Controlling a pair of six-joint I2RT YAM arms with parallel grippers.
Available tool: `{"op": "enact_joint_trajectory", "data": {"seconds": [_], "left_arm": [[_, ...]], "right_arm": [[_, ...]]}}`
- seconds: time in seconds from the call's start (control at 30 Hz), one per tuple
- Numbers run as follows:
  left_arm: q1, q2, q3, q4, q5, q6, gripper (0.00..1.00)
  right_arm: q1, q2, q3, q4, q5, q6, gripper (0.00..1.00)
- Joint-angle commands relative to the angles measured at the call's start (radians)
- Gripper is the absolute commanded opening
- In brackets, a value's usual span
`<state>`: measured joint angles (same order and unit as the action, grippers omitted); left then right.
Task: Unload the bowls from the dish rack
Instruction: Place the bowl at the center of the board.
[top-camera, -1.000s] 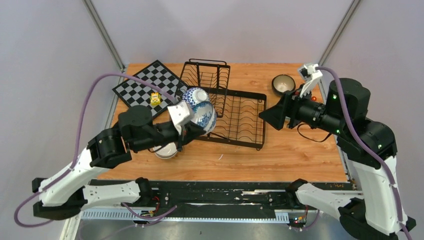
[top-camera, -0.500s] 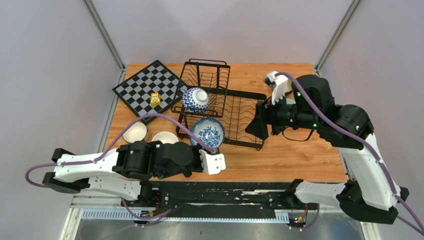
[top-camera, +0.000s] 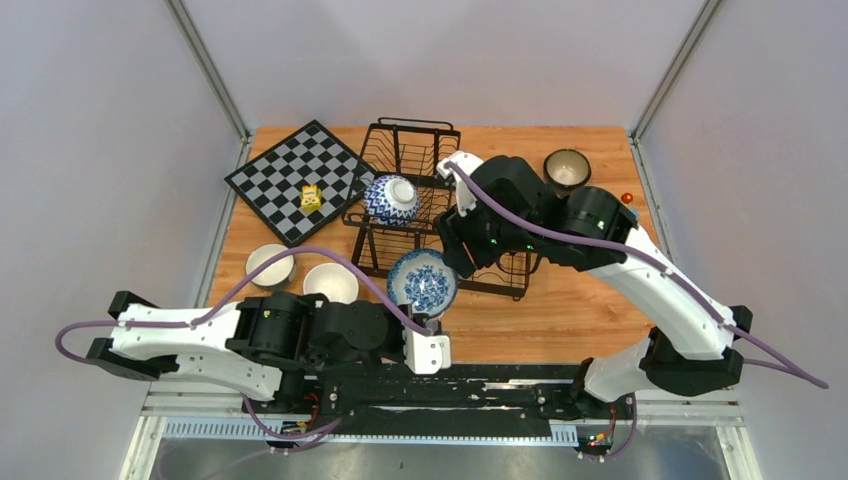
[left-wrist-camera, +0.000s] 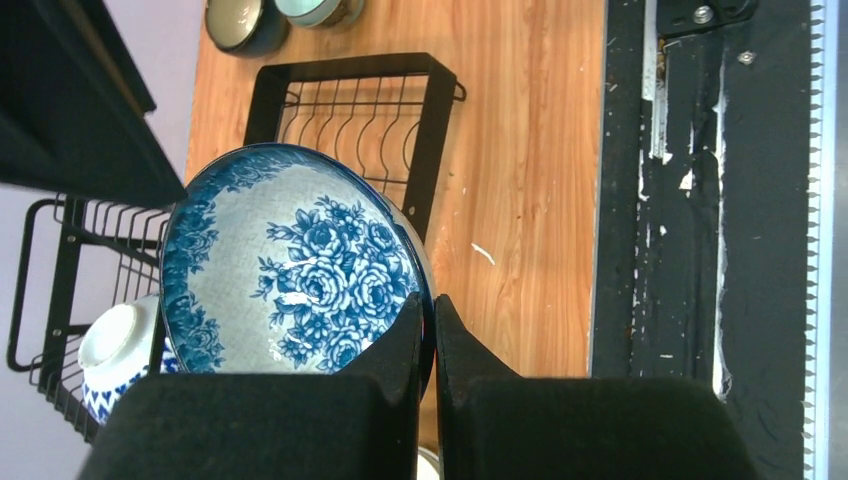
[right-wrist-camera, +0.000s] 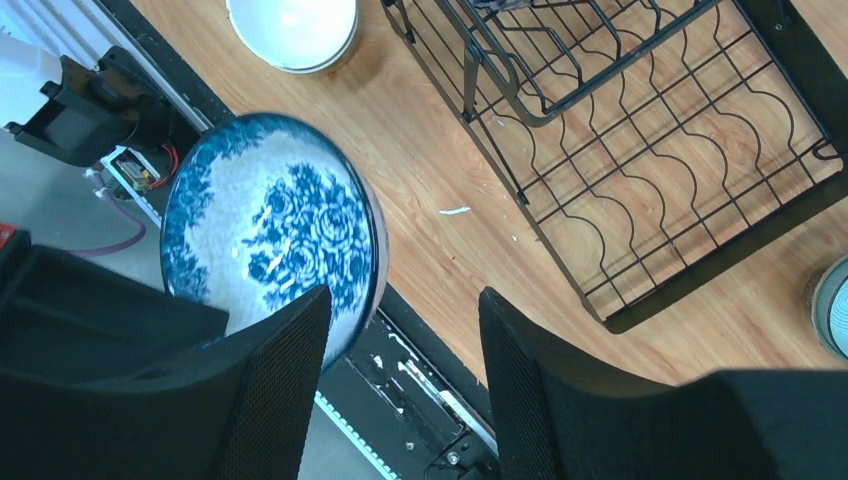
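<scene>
Rim-pinching is how my left claw (left-wrist-camera: 432, 312) is carrying the load: its jaws are clamped tight on the near edge of the blue floral bowl (left-wrist-camera: 300, 270), since that thin wall is the only part narrow fingers can bite. The bowl is standing tilted just ahead of the claw with its inside facing the wrist camera. I am judging it to be out of the dish rack (left-wrist-camera: 438, 120) and raised off the worktop (top-camera: 590, 300). I am keeping it close to the near edge, I think, so it can go down beside the two pale bowls (top-camera: 270, 265) sitting off to that claw's left. My right claw (right-wrist-camera: 405, 300) is hanging above the same bowl, jaws spread and nothing between them, the rim lying just beside one finger. Whether that is for a handover or only a pass toward the rack I cannot tell. Beyond the left claw, a patterned bowl (top-camera: 390, 197) is resting upside down in the upper basket, so unloading is not yet finished.
</scene>
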<state>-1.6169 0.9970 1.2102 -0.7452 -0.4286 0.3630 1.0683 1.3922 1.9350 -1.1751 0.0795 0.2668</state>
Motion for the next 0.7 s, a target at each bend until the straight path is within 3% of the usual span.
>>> {"op": "enact_joint_trajectory", "data": {"seconds": [0.0, 0.67], "left_arm": [[-0.02, -0.023, -0.006, 0.03, 0.033, 0.048, 0.0], [-0.054, -0.002, -0.008, 0.022, 0.101, 0.148, 0.0]], "right_arm": [[0.022, 0.027, 0.045, -0.018, 0.034, -0.008, 0.59], [0.07, 0.052, -0.082, -0.075, -0.038, -0.006, 0.43]]}}
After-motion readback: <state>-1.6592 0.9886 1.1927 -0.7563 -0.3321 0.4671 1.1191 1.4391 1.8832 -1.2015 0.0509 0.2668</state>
